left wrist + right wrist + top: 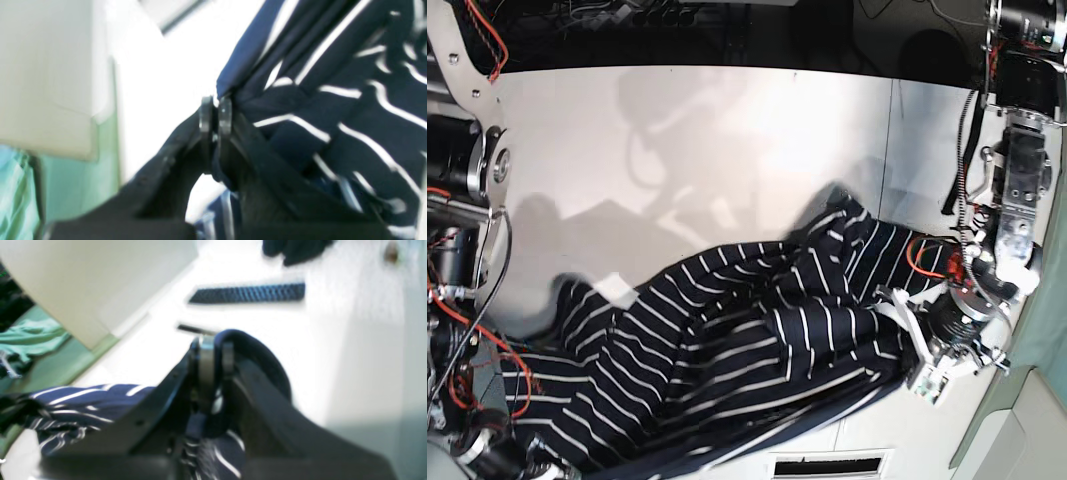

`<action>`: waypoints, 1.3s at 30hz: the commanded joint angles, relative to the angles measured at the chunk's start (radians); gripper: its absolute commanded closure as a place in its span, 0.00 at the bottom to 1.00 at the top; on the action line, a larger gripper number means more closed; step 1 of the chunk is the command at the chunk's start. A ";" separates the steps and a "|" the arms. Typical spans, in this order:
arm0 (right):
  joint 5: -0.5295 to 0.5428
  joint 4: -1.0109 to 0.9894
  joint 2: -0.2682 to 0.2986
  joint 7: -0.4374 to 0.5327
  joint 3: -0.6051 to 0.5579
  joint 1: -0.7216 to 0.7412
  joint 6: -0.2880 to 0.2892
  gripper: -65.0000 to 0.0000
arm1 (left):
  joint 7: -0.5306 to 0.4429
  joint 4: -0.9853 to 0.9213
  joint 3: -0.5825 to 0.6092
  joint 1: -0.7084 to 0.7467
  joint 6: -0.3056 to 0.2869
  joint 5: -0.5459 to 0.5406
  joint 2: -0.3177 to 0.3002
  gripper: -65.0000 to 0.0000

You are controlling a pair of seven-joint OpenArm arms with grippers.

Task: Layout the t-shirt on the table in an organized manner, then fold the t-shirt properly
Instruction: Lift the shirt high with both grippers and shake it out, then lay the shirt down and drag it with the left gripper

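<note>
Both grippers clamped on the t-shirt [727,350]

Left gripper [215,113] pinches a navy hem fold, right gripper [213,355] is closed over a rolled edge; shirt lies bunched across the white table [677,140], a dark slotted vent [248,293] sitting beyond it.

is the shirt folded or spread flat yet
Neither: the shirt lies bunched and wrinkled across the table, with both the left claw and right claw pinching its edges.
</note>
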 commanded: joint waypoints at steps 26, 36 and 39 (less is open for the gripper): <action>0.121 0.041 0.211 0.001 0.259 -0.679 -0.017 1.00 | 0.043 0.344 0.290 0.526 -0.381 -0.333 0.069 1.00; 0.154 0.069 0.206 0.003 0.275 -0.686 -0.019 0.63 | 0.062 0.289 0.330 0.526 -0.377 -0.294 0.114 0.73; 0.154 0.114 0.202 0.000 0.311 -0.675 -0.019 0.63 | 0.075 0.311 0.288 0.526 -0.402 -0.340 0.114 0.73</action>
